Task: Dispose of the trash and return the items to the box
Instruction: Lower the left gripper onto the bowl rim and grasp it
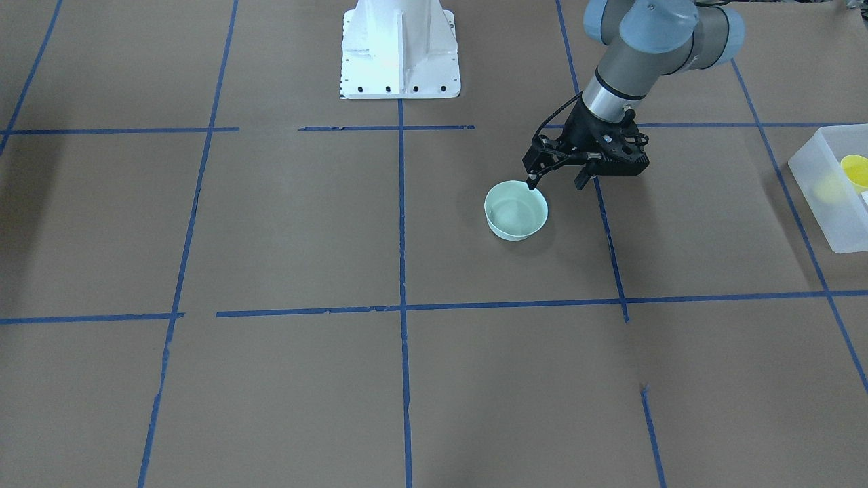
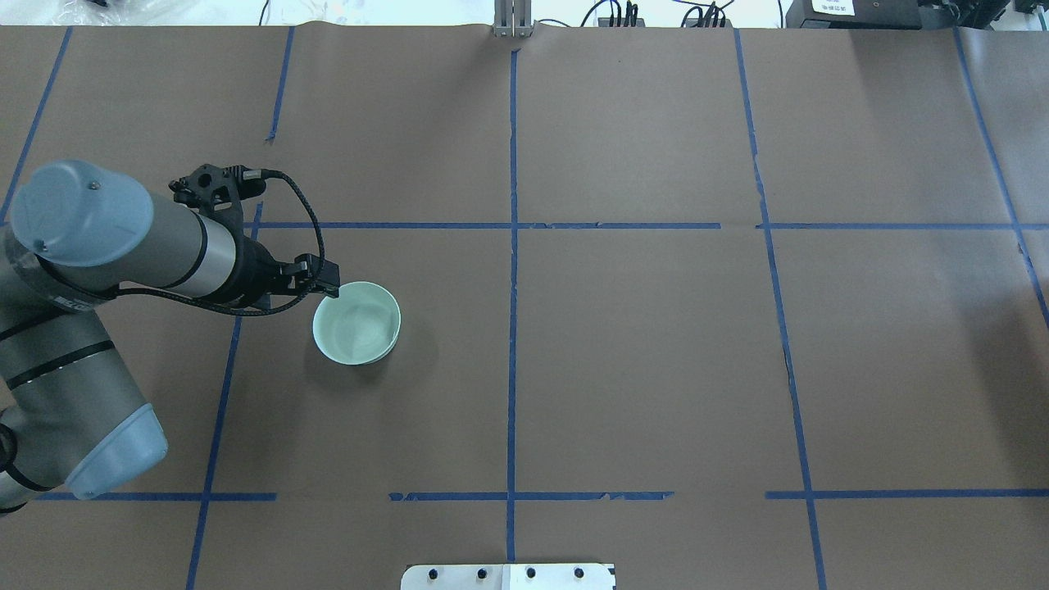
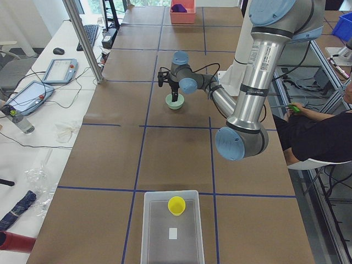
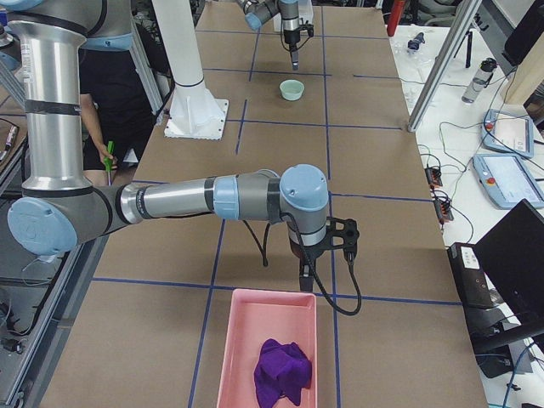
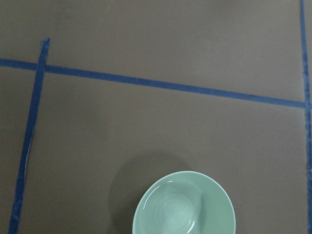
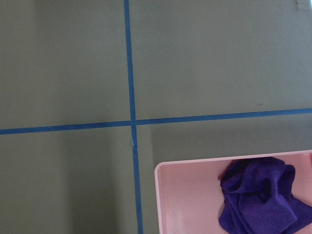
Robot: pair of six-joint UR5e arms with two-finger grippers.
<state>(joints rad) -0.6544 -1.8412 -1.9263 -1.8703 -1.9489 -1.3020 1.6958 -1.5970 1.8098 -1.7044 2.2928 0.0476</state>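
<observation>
1. The left end effector (image 1: 557, 181) hangs over the brown paper-covered desk (image 1: 271, 224) with its fingers spread wide and nothing between them.
2. The shallow round mint-green plastic bowl (image 1: 515, 213) stands upright right under it. Both fingertips are still well above the bowl.
3. Well away from that end effector, the small yellow plastic tumbler cup (image 3: 176, 205) stands inside the rectangular frosted-white plastic bin (image 3: 165, 242).
4. The right end effector (image 4: 325, 265) shows only from the side, so whether it is spread or pressed together cannot be told. Just beside it lies a pink plastic tray (image 4: 234, 340) with a crumpled purple cloth (image 4: 282, 371) in it.
</observation>
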